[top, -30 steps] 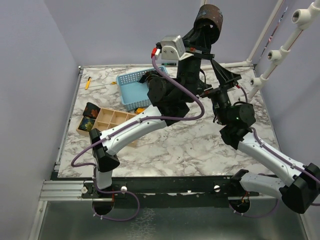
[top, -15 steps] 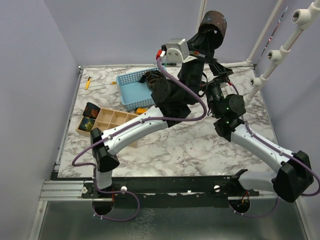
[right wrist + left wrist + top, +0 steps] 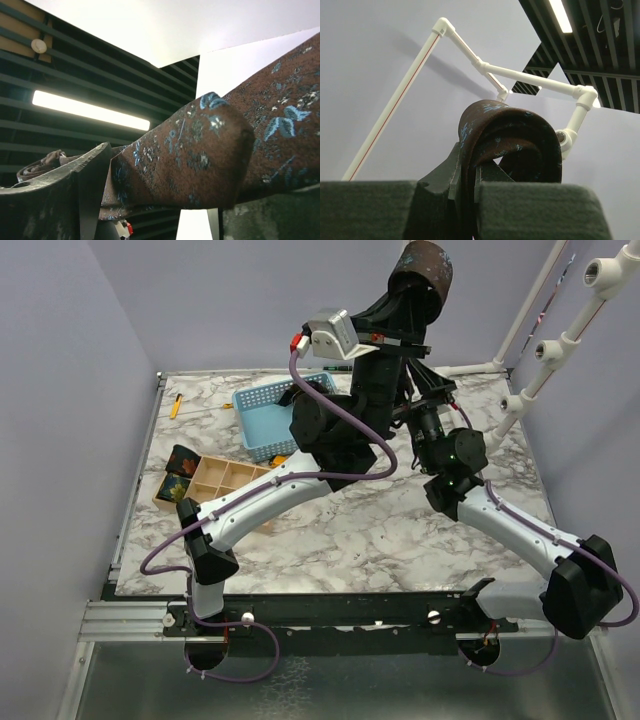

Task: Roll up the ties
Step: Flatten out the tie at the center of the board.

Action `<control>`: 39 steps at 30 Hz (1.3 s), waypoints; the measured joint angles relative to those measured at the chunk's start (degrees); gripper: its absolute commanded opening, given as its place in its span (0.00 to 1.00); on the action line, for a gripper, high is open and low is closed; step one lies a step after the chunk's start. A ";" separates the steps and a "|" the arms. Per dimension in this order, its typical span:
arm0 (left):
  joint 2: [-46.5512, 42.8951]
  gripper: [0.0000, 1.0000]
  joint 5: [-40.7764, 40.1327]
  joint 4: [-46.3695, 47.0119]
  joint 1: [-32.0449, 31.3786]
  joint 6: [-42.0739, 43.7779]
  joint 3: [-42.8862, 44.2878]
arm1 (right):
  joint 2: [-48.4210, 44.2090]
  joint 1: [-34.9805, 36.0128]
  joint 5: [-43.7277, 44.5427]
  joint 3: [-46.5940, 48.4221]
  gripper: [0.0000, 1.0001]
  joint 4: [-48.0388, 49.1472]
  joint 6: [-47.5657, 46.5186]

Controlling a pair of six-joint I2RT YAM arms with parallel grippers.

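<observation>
Left gripper (image 3: 467,189) is clamped tight on a tie (image 3: 512,135), dark brown with small blue figures. The cloth loops up out of the pinch in an open coil above the fingertips, and the whole is raised high over the far half of the table. Right gripper (image 3: 175,195) sits just below it, pointing up, its fingers apart with the tie's strip lying across the gap between them; whether they press on the cloth cannot be told.

Beneath the arms lies a marble-patterned table (image 3: 350,535). Toward its left edge stands a wooden tray (image 3: 228,480) with two rolled ties (image 3: 180,460) at its left end, and just behind it a blue basket (image 3: 258,412). Pale lilac walls (image 3: 200,300) close the space, a white pipe frame (image 3: 560,345) rises at the far right, and a dark slatted ceiling (image 3: 75,65) carries a strip light (image 3: 90,111).
</observation>
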 measured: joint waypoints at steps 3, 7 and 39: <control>-0.04 0.00 0.20 -0.02 -0.09 -0.37 -0.92 | 0.57 0.00 0.00 0.00 0.60 1.03 0.04; -0.70 0.00 0.83 -0.13 -0.17 -0.57 -3.28 | 1.46 0.00 0.00 0.42 0.34 1.81 0.02; -88.87 0.99 -13.11 -27.76 -0.28 -10.34 -85.37 | -12.74 -16.04 -22.75 48.41 0.00 -70.71 -90.53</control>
